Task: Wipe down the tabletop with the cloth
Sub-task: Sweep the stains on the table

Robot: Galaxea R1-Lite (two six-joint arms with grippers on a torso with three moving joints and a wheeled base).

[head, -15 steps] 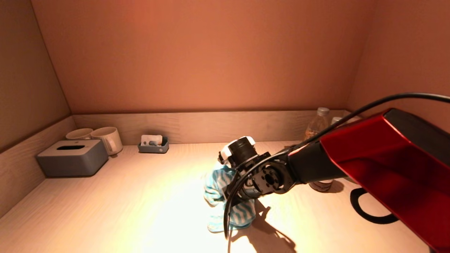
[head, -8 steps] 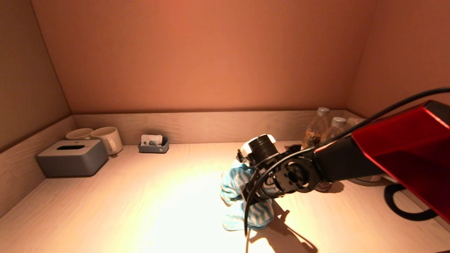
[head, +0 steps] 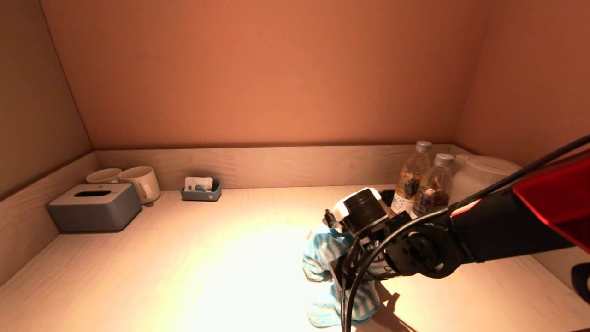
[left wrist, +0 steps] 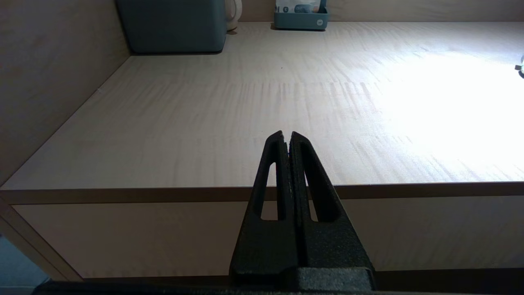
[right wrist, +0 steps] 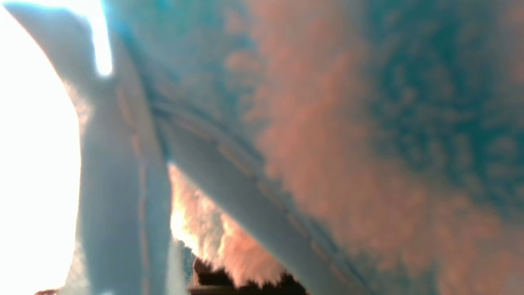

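The blue-and-white striped cloth (head: 322,256) hangs bunched from my right gripper (head: 342,271) and trails onto the light wooden tabletop (head: 207,258), right of centre near the front. The gripper is shut on the cloth; its fingers are hidden behind the wrist and the fabric. In the right wrist view the cloth (right wrist: 327,123) fills the picture. My left gripper (left wrist: 286,135) is shut and empty, parked below and in front of the table's front edge (left wrist: 123,192); it does not show in the head view.
A grey tissue box (head: 94,206), two white mugs (head: 140,183) and a small grey tray (head: 201,190) stand at the back left. Two bottles (head: 412,177) and a white kettle (head: 479,177) stand at the back right, close behind my right wrist. Walls close three sides.
My right arm has swept to the right and toward the front, dragging the cloth along the tabletop. The bottles and kettle have come into view behind it.
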